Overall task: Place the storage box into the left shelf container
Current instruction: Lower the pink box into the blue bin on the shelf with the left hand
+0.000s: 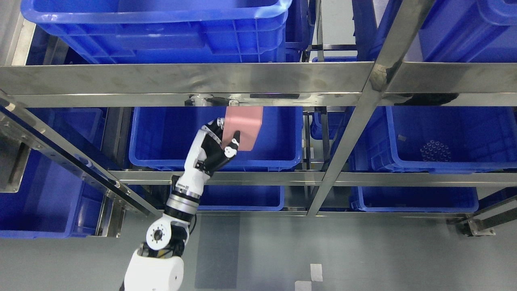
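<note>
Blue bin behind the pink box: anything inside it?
The blue bin looks empty where visible. The pink box, left hand and steel rail hide part of it.

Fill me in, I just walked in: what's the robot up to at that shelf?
The robot's left hand holds a pink storage box, fingers wrapped on its near side. The box hangs over the blue bin on the middle level of the steel shelf, its top hidden behind a rail, not yet released. The right arm is out of view.

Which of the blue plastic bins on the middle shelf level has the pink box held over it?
The left blue bin: the left hand holds the pink box above its opening.
</note>
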`<state>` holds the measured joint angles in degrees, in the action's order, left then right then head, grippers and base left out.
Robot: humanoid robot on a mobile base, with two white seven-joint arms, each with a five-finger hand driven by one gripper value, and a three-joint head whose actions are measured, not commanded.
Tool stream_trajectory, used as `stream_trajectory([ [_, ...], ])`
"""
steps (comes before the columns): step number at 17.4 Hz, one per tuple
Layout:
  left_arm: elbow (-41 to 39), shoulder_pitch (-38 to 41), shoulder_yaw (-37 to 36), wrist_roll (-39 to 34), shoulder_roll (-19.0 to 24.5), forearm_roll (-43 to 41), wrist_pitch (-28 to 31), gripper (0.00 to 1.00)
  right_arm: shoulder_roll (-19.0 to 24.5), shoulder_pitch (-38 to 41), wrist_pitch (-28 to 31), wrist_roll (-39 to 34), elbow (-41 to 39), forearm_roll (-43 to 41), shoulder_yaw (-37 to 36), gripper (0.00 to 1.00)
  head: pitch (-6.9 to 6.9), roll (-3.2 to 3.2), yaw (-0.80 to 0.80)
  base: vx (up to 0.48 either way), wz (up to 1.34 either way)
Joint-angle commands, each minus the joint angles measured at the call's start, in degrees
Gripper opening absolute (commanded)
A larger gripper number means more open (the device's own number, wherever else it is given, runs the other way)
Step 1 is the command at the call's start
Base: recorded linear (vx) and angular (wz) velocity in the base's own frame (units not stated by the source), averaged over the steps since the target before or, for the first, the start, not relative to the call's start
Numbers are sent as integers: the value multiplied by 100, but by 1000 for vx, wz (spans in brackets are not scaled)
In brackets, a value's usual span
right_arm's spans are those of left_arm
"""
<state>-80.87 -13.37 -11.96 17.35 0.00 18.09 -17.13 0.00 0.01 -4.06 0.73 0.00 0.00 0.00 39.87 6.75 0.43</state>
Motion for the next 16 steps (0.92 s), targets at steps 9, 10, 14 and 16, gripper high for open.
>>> stream_trajectory([
  [9,1223,-956,45,-495,100,-1009,623,99,-100,-36,36,6,-100,-9,-17,100,0,0,0,0,0],
  [10,1171,-974,62,-487,100,-1009,562,99,-100,-36,36,6,-100,-9,-17,100,0,0,0,0,0],
  [14,469,-468,203,-513,100,-1000,-560,99,-100,-36,36,6,-100,-9,-17,100,0,0,0,0,0],
  [16,-84,182,273,-618,100,-992,-1001,99,-100,-36,36,6,-100,-9,-17,100,0,0,0,0,0],
])
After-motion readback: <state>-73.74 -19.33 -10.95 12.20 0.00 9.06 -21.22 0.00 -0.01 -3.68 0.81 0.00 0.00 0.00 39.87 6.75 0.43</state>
